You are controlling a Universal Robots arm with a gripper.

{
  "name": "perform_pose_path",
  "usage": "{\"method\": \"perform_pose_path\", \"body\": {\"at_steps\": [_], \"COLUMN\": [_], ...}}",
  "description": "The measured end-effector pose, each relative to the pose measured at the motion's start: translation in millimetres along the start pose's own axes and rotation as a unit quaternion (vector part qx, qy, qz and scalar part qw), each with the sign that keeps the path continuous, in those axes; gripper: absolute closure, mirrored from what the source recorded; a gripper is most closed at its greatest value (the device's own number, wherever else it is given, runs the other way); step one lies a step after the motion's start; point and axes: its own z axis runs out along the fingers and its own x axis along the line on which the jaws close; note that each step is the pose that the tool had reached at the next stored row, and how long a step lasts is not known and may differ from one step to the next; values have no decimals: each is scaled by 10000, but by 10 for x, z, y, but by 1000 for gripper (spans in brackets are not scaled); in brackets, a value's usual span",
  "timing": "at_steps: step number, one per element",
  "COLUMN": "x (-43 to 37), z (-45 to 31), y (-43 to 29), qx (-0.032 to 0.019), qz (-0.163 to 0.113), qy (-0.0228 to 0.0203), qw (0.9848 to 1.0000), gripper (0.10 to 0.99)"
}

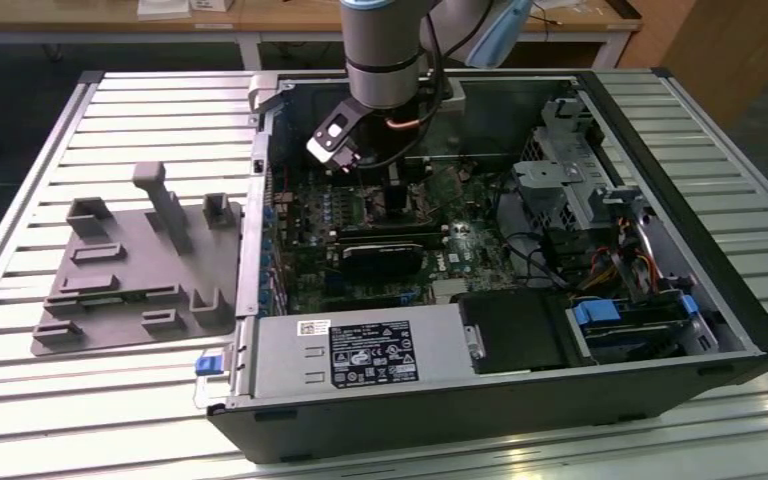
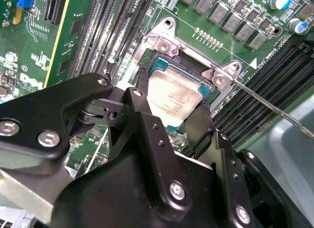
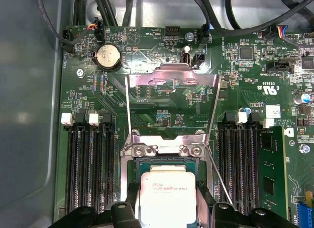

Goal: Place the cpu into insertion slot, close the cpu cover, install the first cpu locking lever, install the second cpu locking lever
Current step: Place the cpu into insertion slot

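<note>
Presently on record, item by item. Tool (image 2: 170,110): narrowed onto the cpu (image 3: 167,192), its black fingers (image 2: 141,93) set against two opposite edges, so the chip is carried by its sides and its grey top is left untouched. Cpu: level, directly over the insertion slot (image 3: 167,161) and inside its dark frame; whether it is fully seated or a shade above cannot be told. Cpu cover (image 3: 171,79): swung up on its hinge beyond the slot, on the side away from the tool, standing open so the slot can be entered from above. One wire lever (image 3: 127,107) and the other wire lever (image 3: 219,176): both unlatched, one along each flank of the slot, as an open cover requires; the second passes close by a finger and is judged the nearest thing to foul. Memory slots (image 3: 88,164): long black banks on either side of the slot, lying low, judged no hindrance. Coin cell (image 3: 108,56) and cables (image 3: 122,7): beyond the raised cover, well apart from the slot. Computer case (image 1: 491,410): open-sided around the slot, lying on the slatted tabletop (image 1: 104,410). Grey fixture (image 1: 117,270): outside the case, well apart from the slot.
</note>
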Motion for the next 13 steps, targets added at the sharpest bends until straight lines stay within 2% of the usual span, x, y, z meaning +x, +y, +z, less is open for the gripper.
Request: {"method": "perform_pose_path", "body": {"at_steps": [7,8,13], "x": [1,1,-1], "z": [4,3,-11], "y": [0,0,1], "qx": [-3,-1,0], "qz": [1,0,0], "qy": [3,2,1], "qw": [10000,10000,10000], "gripper": [537,475,475]}}
